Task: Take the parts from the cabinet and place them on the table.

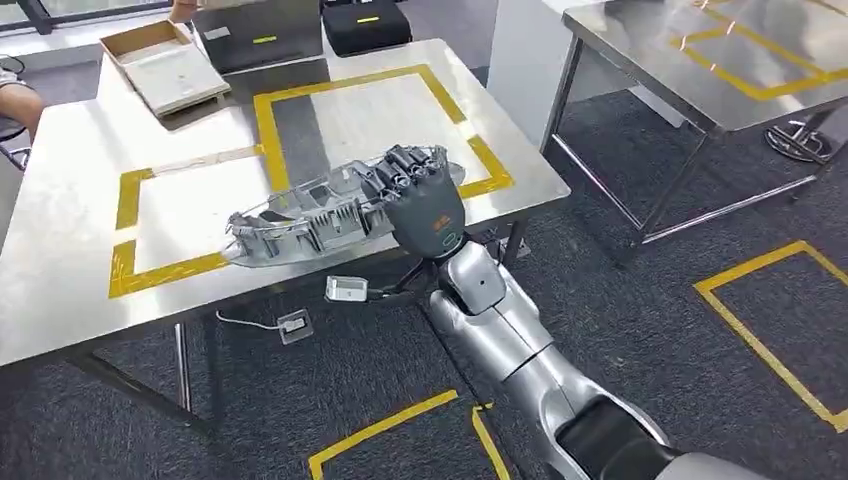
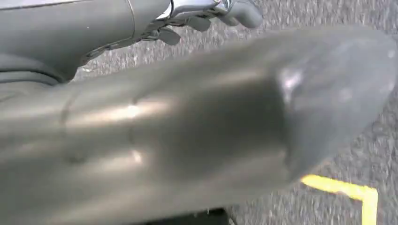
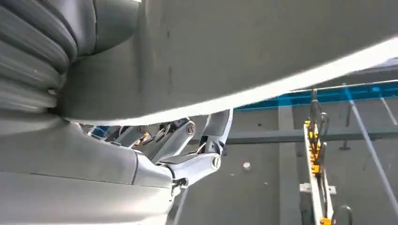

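head high; wrists close behind

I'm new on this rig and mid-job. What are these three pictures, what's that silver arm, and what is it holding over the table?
The wide picture is the humanoid robot's head camera, looking down past its silver right arm at a steel table marked with yellow tape. The right hand grips a long grey ribbed metal part, which is held up over the table. A shallow cardboard box and dark cases sit at the far side. The other two pictures come from cameras at the wrists and are turned. In the right wrist view, fingers curl beside the hand's own smooth thumb. In the left wrist view, a blurred grey surface blocks most of it; I cannot tell the left hand's state.
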